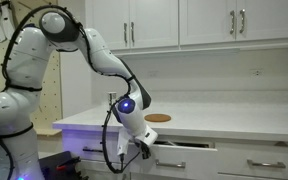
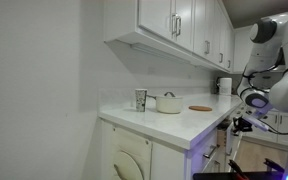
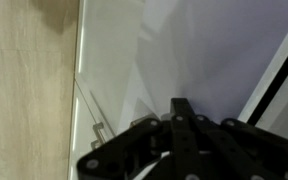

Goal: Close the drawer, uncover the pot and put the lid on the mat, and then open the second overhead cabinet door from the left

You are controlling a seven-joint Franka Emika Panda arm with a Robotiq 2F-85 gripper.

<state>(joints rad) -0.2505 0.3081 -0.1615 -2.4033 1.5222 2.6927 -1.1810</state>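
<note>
1. Arm point(image 1: 96, 52): white, comes in from the frame edge and bends down over the worktop's front edge, wrist below worktop level.
2. 2nd door point(image 1: 156, 22) of the overhead cabs, counting from the left in this view: flush w/ its neighbours, handle upright.
3. Worktop point(image 1: 234, 120): white, runs under the overhead cabs.
4. Drawer point(image 1: 189, 158): just under the worktop, pulled out partway, w/ a dark gap showing along its top. We can't make out the contents.
5. Pot point(image 2: 169, 104): cream, sits on the worktop near the wall, between a cup point(image 2: 141, 99) and the mat, apart from both.
6. Mat point(image 2: 201, 108): brown disc, flat on the worktop, nothing on it. It shows in both exterior views.
7. Lid point(image 2: 169, 96): on the pot, dark knob up.
8. Fingers point(image 3: 181, 106): pressed together, nothing seen betw. them. In an exterior view they're point(image 1: 144, 152) just beside the drawer's front corner; we can't tell if they touch it.
</note>
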